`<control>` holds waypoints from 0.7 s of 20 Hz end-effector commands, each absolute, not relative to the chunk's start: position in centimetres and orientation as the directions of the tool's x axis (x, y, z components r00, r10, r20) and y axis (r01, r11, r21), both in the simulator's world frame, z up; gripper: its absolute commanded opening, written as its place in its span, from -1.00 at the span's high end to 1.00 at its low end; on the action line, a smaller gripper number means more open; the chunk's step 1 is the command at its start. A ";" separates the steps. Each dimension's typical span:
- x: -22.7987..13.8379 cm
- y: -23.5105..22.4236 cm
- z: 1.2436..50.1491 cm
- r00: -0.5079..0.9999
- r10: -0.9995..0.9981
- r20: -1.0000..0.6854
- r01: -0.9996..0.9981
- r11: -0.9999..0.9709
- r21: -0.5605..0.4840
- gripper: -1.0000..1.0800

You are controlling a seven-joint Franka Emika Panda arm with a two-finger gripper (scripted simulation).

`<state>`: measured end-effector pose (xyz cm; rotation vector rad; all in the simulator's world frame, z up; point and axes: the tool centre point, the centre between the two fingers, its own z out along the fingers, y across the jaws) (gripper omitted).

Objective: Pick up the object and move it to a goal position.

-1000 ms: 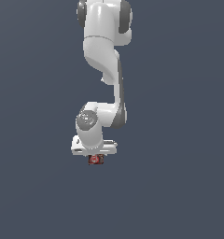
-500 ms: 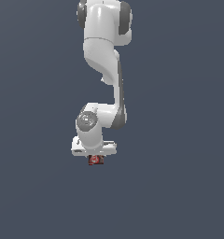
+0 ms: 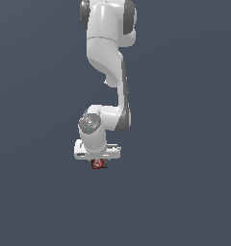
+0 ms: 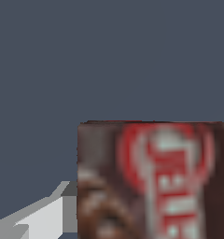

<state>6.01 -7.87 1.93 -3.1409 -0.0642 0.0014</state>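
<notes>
Background: plain slate-grey. White arm (image 3: 108, 62) hangs downward; gripper (image 3: 98, 164) clenched on dark red-brown package (image 4: 153, 179), red-and-white label facing wrist view.

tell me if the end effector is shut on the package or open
Shut on the package. The dark red-brown package sits directly under the end effector, and one finger lies beside it.

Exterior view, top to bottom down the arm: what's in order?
Arm shoulder → elbow joint → wrist housing → gripper → dark red-brown package, then plain grey background.
</notes>
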 end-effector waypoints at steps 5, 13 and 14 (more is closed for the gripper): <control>5.1 -7.0 3.7 0.999 0.041 0.000 0.041 -0.999 0.000 1.00; 2.8 -4.7 8.3 0.999 0.041 0.000 0.041 -0.999 0.000 1.00; 2.4 -4.3 9.1 0.999 0.041 0.000 0.041 -0.999 0.000 1.00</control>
